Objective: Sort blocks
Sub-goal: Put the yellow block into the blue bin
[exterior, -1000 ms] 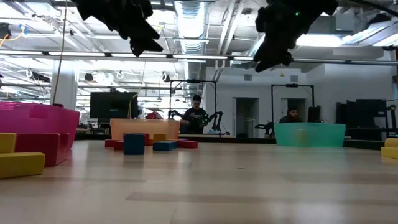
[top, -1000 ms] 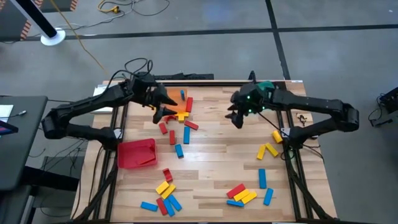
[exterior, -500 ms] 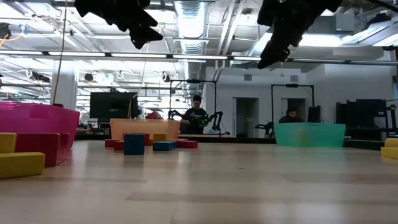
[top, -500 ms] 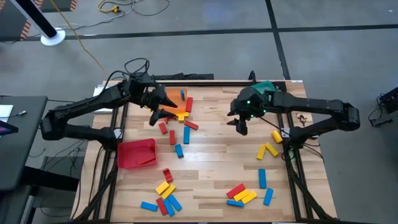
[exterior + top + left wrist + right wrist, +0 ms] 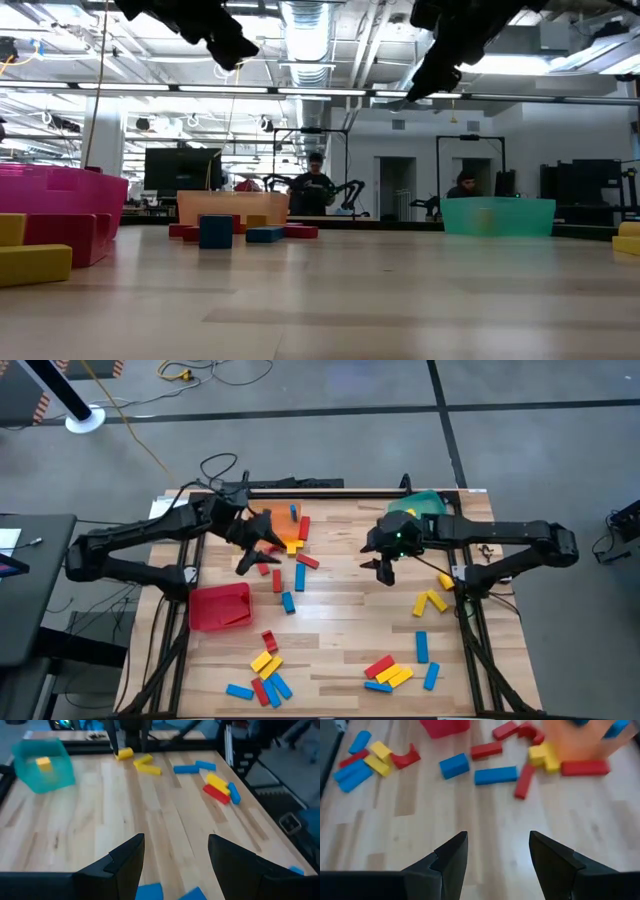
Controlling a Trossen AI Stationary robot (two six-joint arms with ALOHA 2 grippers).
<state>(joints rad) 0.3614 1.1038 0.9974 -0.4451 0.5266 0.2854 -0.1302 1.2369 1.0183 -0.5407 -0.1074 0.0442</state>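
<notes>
Nearest the table's front edge lie two clusters of red, blue and yellow blocks (image 5: pixel 265 675), one front left beside my red bin (image 5: pixel 220 606) and one front right, with a few yellow ones by the right edge. Farther back, my left gripper (image 5: pixel 252 556) and right gripper (image 5: pixel 384 565) hover above the wood, both half open and empty. Beyond them, more blocks lie around the orange bin (image 5: pixel 278 532), and the green bin (image 5: pixel 425 503) sits at the far right.

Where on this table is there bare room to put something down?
The widest bare wood lies mid-table, between the red bin and the yellow blocks at the right edge. It is crowded around the orange bin and along the near edge, where mixed blocks cluster.
</notes>
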